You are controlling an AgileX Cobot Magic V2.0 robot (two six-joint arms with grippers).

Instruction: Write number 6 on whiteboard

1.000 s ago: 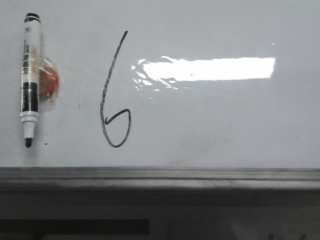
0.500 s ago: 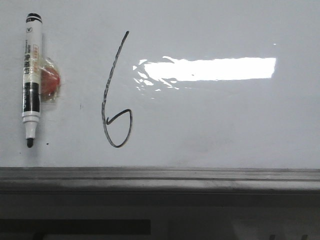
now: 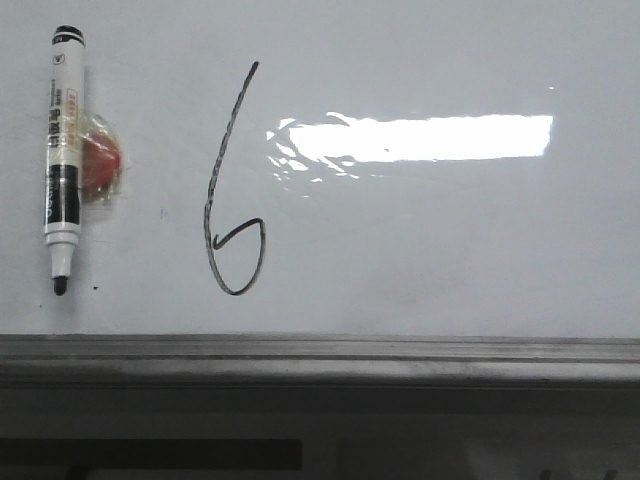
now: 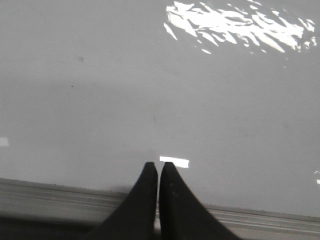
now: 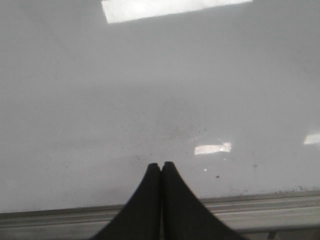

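A thin black number 6 [image 3: 232,200] stands drawn on the whiteboard [image 3: 430,240], left of the bright glare. A white marker [image 3: 62,150] with a black cap end and bare tip lies on the board at the far left, tip toward the rail. Neither gripper shows in the front view. My left gripper [image 4: 159,165] is shut and empty, over the board's near edge. My right gripper [image 5: 161,164] is shut and empty, also over bare board by the rail.
A small red object [image 3: 100,165] in clear wrap lies beside the marker. The grey metal edge rail [image 3: 320,352] runs along the board's near side, with a dark panel [image 3: 320,440] below it. The rail also shows in the left wrist view [image 4: 50,192] and the right wrist view [image 5: 260,207].
The front view has shifted a few pixels; nothing on the board has moved.
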